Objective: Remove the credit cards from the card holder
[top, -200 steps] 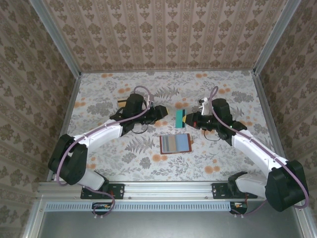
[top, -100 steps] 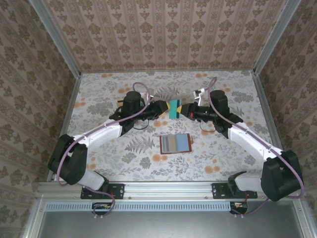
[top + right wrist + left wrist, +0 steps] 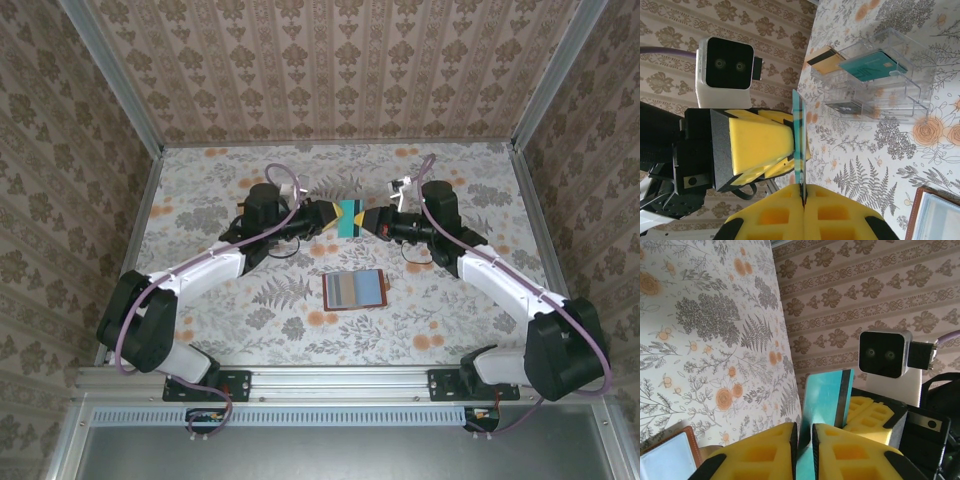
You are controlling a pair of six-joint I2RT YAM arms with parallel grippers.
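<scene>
A teal credit card (image 3: 350, 217) hangs in mid-air over the back middle of the table, between the two grippers. My right gripper (image 3: 368, 220) is shut on its right edge; the card (image 3: 799, 130) stands edge-on out of the clamped pads (image 3: 804, 187). From the left, my left gripper (image 3: 335, 214) has the card (image 3: 827, 395) between its yellow jaws (image 3: 805, 432), which stand a narrow gap apart with the card slanting through. The brown card holder (image 3: 355, 290) lies open flat on the table below, blue-grey lining up.
A clear plastic rack (image 3: 875, 80) stands on the floral table by my left arm, holding a teal card (image 3: 872, 66), a gold and black card (image 3: 822, 57) and a dark card (image 3: 842, 106). Patterned walls close the back and both sides.
Both grippers have moved together toward the back middle. The right one brought the teal card along, and the left jaws have narrowed around its free edge.
</scene>
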